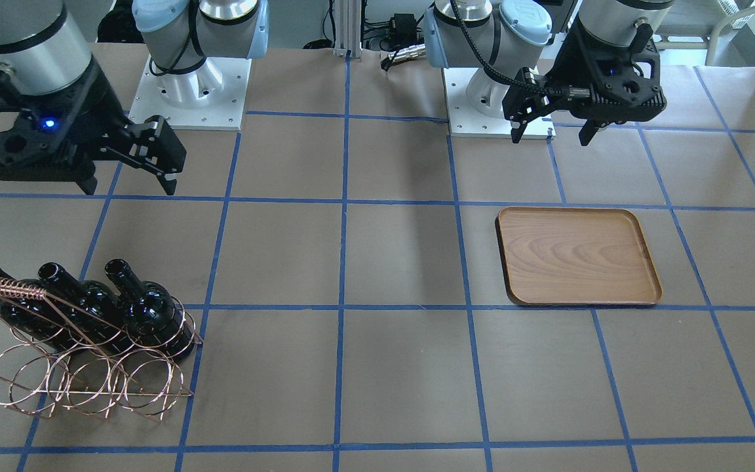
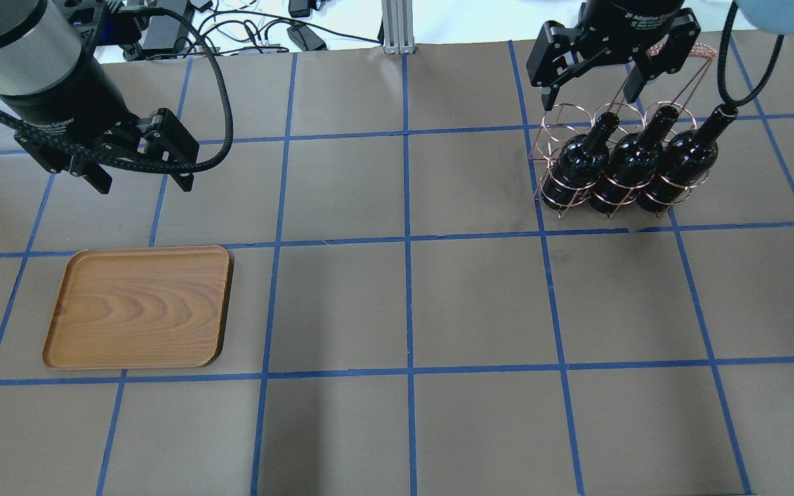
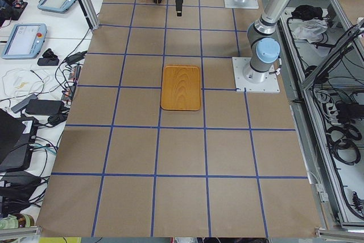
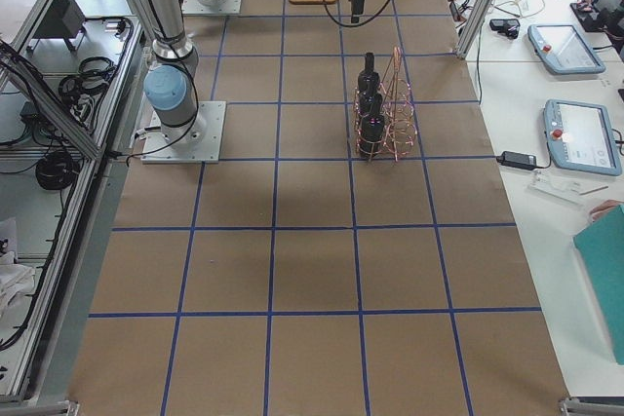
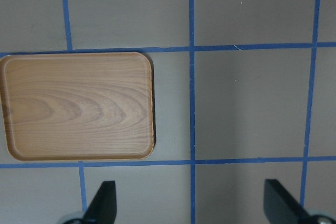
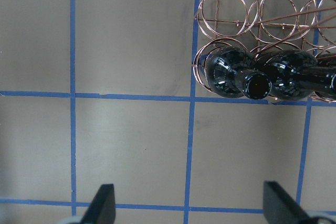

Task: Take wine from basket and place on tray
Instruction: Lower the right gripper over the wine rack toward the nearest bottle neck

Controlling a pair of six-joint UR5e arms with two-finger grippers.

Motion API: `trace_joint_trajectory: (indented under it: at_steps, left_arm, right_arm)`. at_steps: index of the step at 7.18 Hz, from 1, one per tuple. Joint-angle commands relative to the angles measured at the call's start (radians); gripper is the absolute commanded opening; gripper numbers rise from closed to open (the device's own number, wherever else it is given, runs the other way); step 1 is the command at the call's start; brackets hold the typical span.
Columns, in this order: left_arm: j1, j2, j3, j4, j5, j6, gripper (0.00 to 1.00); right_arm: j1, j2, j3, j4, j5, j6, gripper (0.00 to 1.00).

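Wine point(image 2: 579, 162): glossy black bottle, leftmost of three in overhead view, lying tilted in the basket point(image 1: 7, 287), neck toward 1 o'clock. A 2nd bottle point(image 2: 633, 165) and a 3rd bottle point(image 2: 683, 160) lie side by side at its 3 o'clock. Basket: copper wire loops, at approx. 1 o'clock of the table point(image 2: 342, 310). Right gripper point(image 2: 591, 98): in the air at 12 o'clock of the wine, jaws spread wide, gripping nothing. Tray point(image 2: 138, 306): wood-grain, at approx. 8 o'clock of table, well apart from basket. Left gripper point(image 2: 145, 184): at 12 o'clock of tray, clear of it, jaws likewise released.
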Motion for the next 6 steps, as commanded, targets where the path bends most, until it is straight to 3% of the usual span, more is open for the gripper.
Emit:
trace_joint_trajectory:
  at_steps: [1, 2, 3, 4, 6]
  left_arm:
    - [0.0, 0.0, -0.003, 0.002, 0.0, 0.0, 1.0]
    - [0.0, 0.0, -0.007, 0.003, 0.0, 0.0, 1.0]
    - [0.002, 0.0, -0.007, 0.003, 0.0, 0.002, 1.0]
    - [0.0, -0.002, -0.007, 0.005, 0.0, 0.0, 1.0]
    - [0.0, -0.002, -0.009, 0.005, 0.0, 0.0, 1.0]
  right_arm:
    - [-0.063, 0.0, 0.026, -0.012, -0.01, -0.088, 1.0]
    - [-0.116, 0.011, 0.034, -0.024, -0.008, -0.165, 1.0]
    - [-0.188, 0.029, 0.101, -0.067, -0.008, -0.202, 1.0]
    - [-0.21, 0.029, 0.147, -0.164, -0.01, -0.287, 1.0]
    - [-0.217, 0.041, 0.157, -0.203, -0.008, -0.308, 1.0]
